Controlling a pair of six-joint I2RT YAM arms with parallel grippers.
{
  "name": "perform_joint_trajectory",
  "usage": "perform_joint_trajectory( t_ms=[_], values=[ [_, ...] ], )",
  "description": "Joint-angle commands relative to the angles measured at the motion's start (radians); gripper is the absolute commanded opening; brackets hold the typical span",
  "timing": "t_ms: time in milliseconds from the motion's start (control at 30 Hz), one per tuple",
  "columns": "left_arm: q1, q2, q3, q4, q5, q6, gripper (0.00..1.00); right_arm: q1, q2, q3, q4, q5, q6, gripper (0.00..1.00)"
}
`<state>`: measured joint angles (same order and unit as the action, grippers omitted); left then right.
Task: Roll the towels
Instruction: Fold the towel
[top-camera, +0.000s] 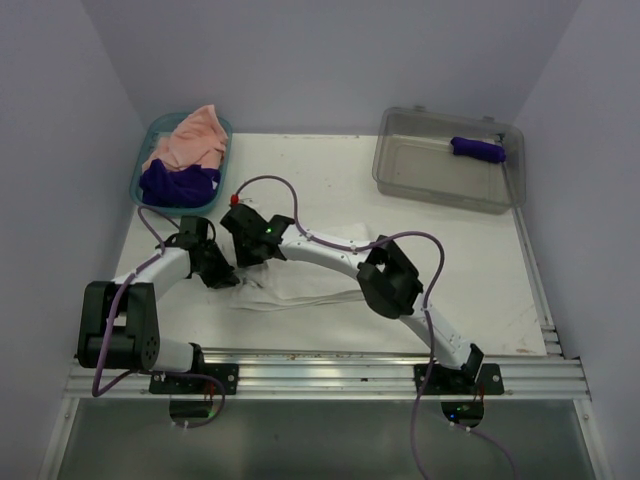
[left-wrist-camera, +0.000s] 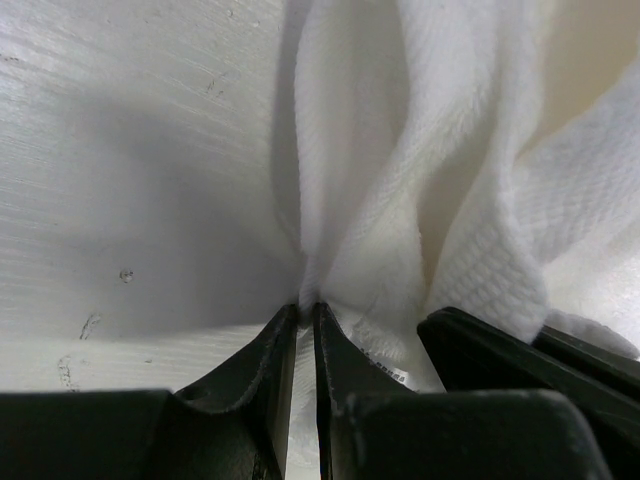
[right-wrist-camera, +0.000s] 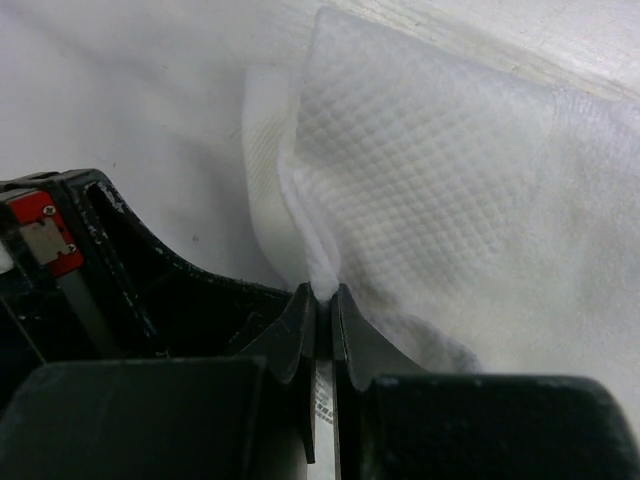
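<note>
I had the left gripper and right gripper both clamped on the white towel, seemingly its left end, left of the table's middle, to start rolling evenly.

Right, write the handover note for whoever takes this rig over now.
Grippers: the left gripper is shut on a fold of the white towel. The right gripper is shut on its edge, close by.
Things: the white towel lies bunched on the table between the arms, not rolled.
Done: one purple roll lies in the clear bin.
To do: roll the white towel. Then the peach towel and the dark purple towel, both loose in the teal basket.
</note>
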<state>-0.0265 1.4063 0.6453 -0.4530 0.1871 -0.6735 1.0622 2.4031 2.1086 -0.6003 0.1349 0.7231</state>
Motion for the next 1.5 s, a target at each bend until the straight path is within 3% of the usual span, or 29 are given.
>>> perform_joint_trajectory(
  t_ms=[0, 400, 867, 900, 933, 967, 1033, 1133, 1300, 1467],
  values=[
    [0.003, 0.028, -0.036, -0.036, -0.113, 0.015, 0.17, 0.018, -0.122, -0.036, 0.043, 0.028, 0.01, 0.0],
    [0.01, -0.03, 0.033, -0.122, -0.156, 0.038, 0.17, 0.016, -0.194, -0.07, 0.074, 0.023, 0.007, 0.0],
    [0.01, -0.009, 0.024, -0.11, -0.147, 0.032, 0.17, 0.056, -0.018, 0.079, 0.037, -0.05, 0.003, 0.0],
    [0.01, -0.021, 0.025, -0.118, -0.147, 0.029, 0.17, 0.055, -0.015, 0.083, 0.025, -0.054, -0.001, 0.06],
    [0.01, -0.029, 0.03, -0.124, -0.146, 0.028, 0.18, 0.053, -0.027, 0.077, 0.028, -0.058, -0.005, 0.23],
    [0.011, -0.049, 0.033, -0.131, -0.144, 0.026, 0.2, 0.048, -0.041, 0.067, 0.036, -0.064, -0.011, 0.32],
    [0.011, -0.069, 0.053, -0.157, -0.141, 0.025, 0.24, 0.041, -0.083, 0.013, 0.077, -0.07, -0.019, 0.5],
    [0.011, -0.112, 0.095, -0.208, -0.138, 0.028, 0.28, 0.016, -0.177, -0.054, 0.099, -0.067, -0.024, 0.55],
    [0.011, -0.2, 0.152, -0.303, -0.152, 0.023, 0.34, -0.07, -0.393, -0.281, 0.187, -0.087, 0.007, 0.54],
    [0.013, -0.308, 0.192, -0.345, -0.184, -0.008, 0.35, -0.217, -0.594, -0.562, 0.258, -0.075, 0.047, 0.38]
  ],
)
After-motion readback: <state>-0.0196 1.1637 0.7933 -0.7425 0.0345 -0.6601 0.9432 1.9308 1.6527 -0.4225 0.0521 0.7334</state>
